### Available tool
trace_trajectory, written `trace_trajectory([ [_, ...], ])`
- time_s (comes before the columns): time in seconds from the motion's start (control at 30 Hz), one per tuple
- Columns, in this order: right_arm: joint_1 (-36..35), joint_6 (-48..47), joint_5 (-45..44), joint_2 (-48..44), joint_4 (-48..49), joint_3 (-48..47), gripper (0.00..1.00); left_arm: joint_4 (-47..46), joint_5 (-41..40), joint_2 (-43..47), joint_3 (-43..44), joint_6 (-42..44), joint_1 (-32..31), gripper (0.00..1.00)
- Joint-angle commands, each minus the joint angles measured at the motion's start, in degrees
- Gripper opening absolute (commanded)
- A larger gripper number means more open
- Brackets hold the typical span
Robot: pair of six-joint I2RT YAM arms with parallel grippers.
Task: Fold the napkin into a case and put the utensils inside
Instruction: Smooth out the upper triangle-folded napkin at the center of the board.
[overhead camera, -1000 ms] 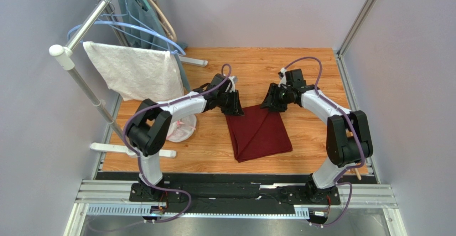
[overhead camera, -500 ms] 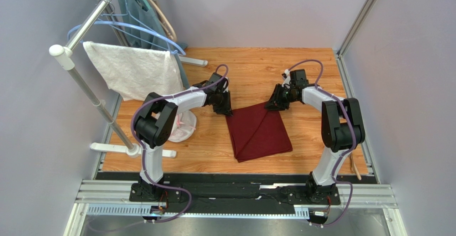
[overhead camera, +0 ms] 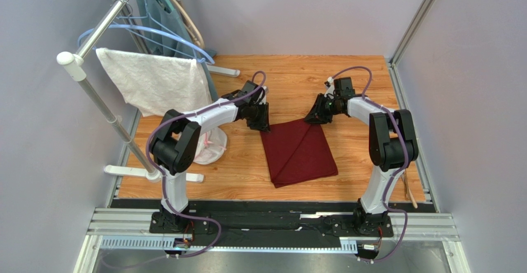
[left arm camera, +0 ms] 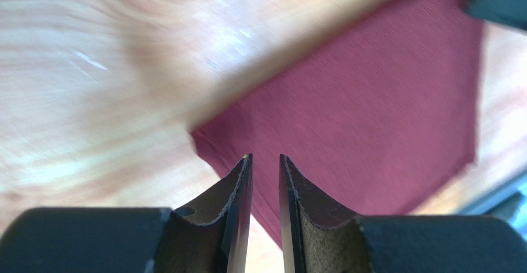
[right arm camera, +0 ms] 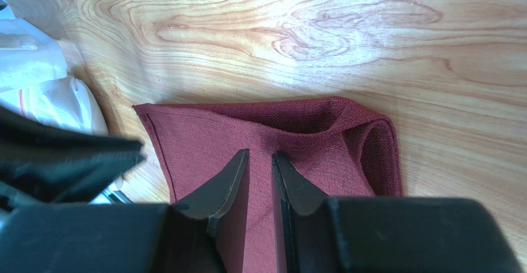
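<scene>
Napkin (overhead camera: 300,152) lies mid-table, folded to a rough square, slightly skewed, with a diagonal flap line across the top layer. It is not a narrow case yet, so this is mid-fold.

Left hand (overhead camera: 265,125) is at the napkin's far-left corner and right hand (overhead camera: 310,119) at its far-right corner, both low on the cloth.

Left wrist view: left hand (left arm camera: 264,159) has a narrow slit, tips over the cloth edge just beside the corner. Blurry, so I can't tell if the cloth is pinched. Right wrist view: right hand (right arm camera: 260,154) is also narrow, tips on the far edge with a pucker in the cloth just ahead. A grip looks likely but I can't tell for sure.

Doing the step well, as a judgement: catch all layers at both corners, lift them level and together, bring the far edge toward near in one sweep, and keep the side edges parallel so the strip comes out straight. The loose rolled fold at the far-right corner may slip out.

Room: bare table (overhead camera: 346,81) lies far and right of the napkin, and there is open wood near it too. On the left it is tighter, with a white bag (overhead camera: 210,149) close to the left arm and the rack (overhead camera: 93,44) with the towel (overhead camera: 154,81) behind it. A tan handle (overhead camera: 409,194), maybe a utensil, sits at the near-right edge, well apart from the napkin.
</scene>
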State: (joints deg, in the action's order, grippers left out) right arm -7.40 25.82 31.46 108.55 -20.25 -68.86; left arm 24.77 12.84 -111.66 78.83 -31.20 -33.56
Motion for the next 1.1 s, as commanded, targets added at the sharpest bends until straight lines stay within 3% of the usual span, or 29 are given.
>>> trace_trajectory([
  [0.0, 0.8, 0.37, 1.23, -0.71, 1.35, -2.24, 0.23, -2.54, 6.05, 9.33, -4.29, -1.4, -3.08, 0.29],
  [0.17, 0.9, 0.46, 2.11, 0.43, 1.35, -3.12, 0.22, -10.24, 10.87, 14.97, -16.21, -5.7, -5.9, 0.21],
  [0.37, 0.9, 1.16, 3.17, -0.01, 1.97, -2.34, 0.21, -13.34, 10.63, 19.01, -24.76, -7.56, -8.01, 0.14],
  [0.83, 0.89, 1.69, 2.38, 0.08, 2.85, -0.92, 0.19, -22.57, 11.24, 19.29, -33.65, -13.01, -13.81, 0.12],
  [1.07, 0.89, 1.25, 2.11, -0.27, 2.85, -0.13, 0.18, -15.74, 5.36, 23.66, -32.78, -10.38, -14.34, 0.12],
])
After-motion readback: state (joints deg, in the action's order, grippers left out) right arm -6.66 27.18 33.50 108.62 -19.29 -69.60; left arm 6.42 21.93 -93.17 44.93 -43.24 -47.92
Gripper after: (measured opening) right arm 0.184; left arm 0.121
